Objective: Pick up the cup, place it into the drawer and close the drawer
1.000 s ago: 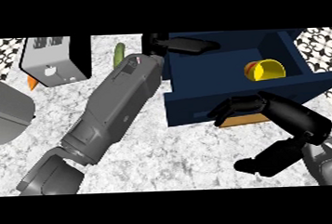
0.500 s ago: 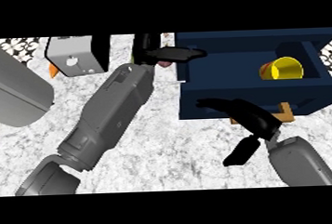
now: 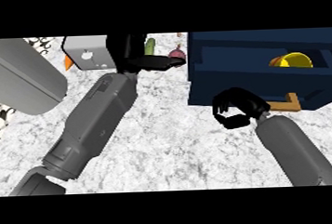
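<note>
A yellow cup (image 3: 292, 60) lies on its side inside the open navy-blue drawer (image 3: 257, 83) at the upper right of the frame, its rounded rim showing above the drawer's front wall. Just below, the right hand (image 3: 236, 110) is curled into a fist against the drawer's flat front panel, beside the wooden handle (image 3: 289, 105); it holds nothing. The left hand (image 3: 142, 59) reaches to the upper middle of the frame, fingers stretched out flat and empty, over the white-and-grey marbled desk (image 3: 177, 146). A boxy grey toaster (image 3: 86, 53) stands at upper left, beside a large, smooth grey curved shape (image 3: 23, 77).
</note>
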Controlling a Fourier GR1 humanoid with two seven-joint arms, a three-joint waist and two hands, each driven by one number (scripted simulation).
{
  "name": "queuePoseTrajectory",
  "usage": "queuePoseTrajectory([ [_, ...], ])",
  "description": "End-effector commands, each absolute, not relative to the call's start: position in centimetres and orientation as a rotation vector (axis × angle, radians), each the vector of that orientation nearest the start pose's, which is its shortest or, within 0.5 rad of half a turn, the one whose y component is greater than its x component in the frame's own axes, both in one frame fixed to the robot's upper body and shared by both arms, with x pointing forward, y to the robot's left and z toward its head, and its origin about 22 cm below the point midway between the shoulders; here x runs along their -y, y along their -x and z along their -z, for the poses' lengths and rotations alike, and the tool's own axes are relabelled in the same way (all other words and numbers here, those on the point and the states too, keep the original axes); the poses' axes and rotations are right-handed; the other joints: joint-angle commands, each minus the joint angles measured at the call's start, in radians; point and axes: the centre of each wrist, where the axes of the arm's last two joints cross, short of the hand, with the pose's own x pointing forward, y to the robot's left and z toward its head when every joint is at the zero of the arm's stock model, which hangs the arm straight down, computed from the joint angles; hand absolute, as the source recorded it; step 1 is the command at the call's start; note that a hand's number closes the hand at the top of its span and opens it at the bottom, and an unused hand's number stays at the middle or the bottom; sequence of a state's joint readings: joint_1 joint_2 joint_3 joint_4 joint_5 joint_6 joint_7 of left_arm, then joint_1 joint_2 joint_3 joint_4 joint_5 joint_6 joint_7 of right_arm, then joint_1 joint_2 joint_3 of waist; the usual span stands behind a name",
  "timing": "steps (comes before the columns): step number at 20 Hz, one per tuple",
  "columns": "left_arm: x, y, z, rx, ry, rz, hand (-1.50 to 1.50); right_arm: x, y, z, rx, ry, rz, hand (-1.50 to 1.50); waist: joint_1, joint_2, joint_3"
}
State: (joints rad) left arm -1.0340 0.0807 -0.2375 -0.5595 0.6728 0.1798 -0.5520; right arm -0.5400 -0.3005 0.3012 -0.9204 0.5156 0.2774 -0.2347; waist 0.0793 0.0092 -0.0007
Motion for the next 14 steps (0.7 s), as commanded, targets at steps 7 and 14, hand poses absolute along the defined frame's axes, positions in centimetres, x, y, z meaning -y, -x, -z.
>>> queuePoseTrajectory([
  [7,-13.9,-42.1,-7.1,1.891,0.395,-0.081,-1.5,26.1,-41.3,-3.3,1.55,0.277,-1.009,1.5,0.064,0.02,0.006],
  [14,-15.3,-41.7,-6.7,1.888,0.406,-0.04,-1.5,28.1,-43.9,-8.7,1.576,0.366,-0.853,1.5,0.111,0.029,0.006],
])
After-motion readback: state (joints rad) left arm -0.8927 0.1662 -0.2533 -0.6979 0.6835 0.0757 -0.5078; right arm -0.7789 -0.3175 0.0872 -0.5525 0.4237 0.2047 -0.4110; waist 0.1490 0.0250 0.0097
